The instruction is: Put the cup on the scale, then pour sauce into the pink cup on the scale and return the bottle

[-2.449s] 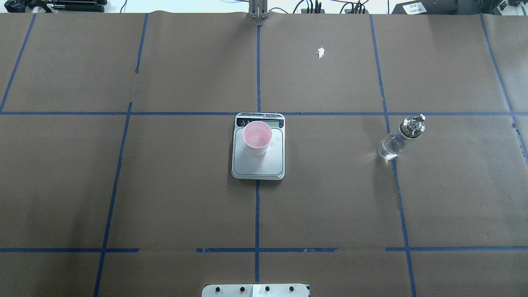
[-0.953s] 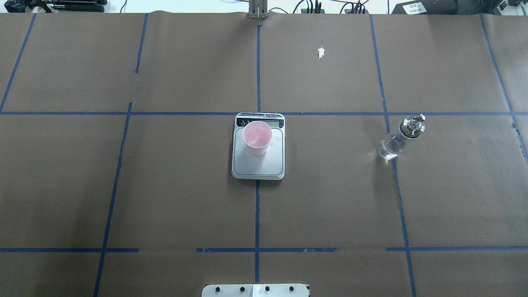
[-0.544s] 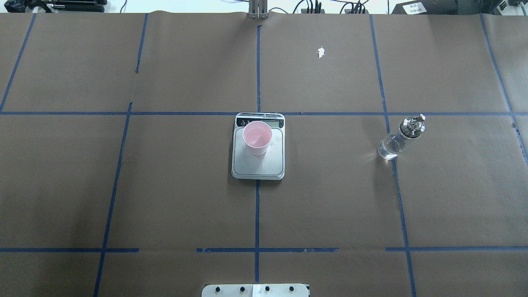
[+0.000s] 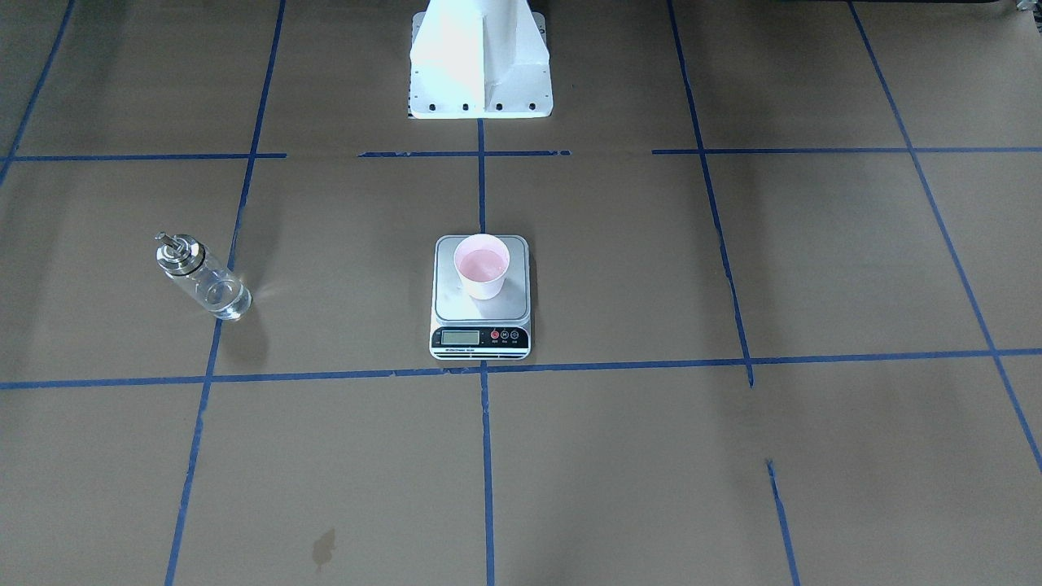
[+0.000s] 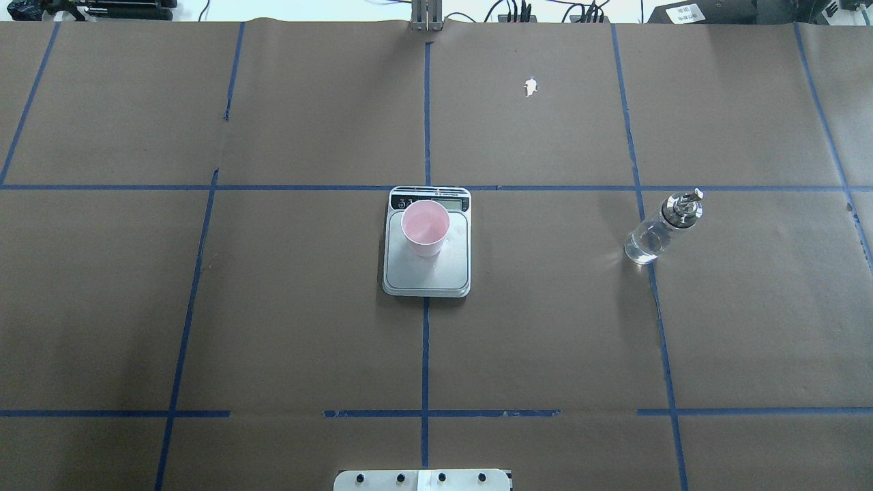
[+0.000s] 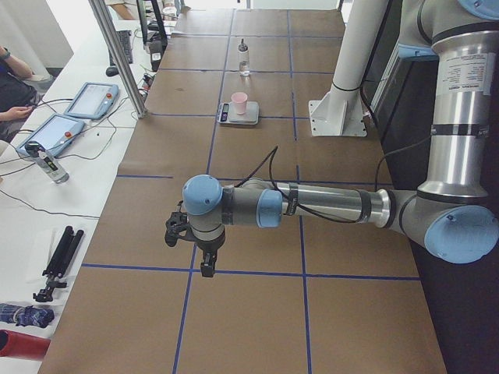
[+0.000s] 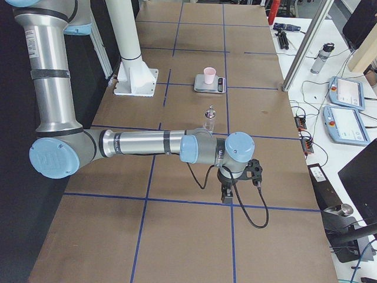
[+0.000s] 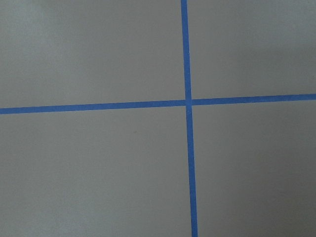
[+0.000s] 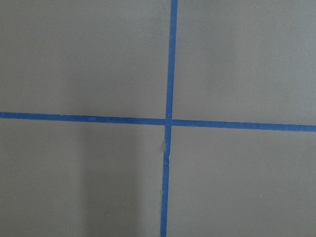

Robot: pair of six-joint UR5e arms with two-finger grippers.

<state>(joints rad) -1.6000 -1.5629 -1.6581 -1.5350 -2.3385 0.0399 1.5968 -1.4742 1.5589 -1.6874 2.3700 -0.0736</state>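
The cup (image 5: 425, 228) stands on the scale (image 5: 427, 273) mid-bench (image 5: 273, 307) before me, the bottle (image 5: 655, 235) well apart to my right.

One pink cup (image 5: 425, 228), one scale (image 5: 427, 273), one glass bottle (image 5: 649, 239), two robot arms: left arm (image 6: 320, 204), right arm (image 7: 141, 143).

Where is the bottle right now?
In the overhead view the bottle stands upright at right, at a blue tape line, well apart from the scale holding the cup.
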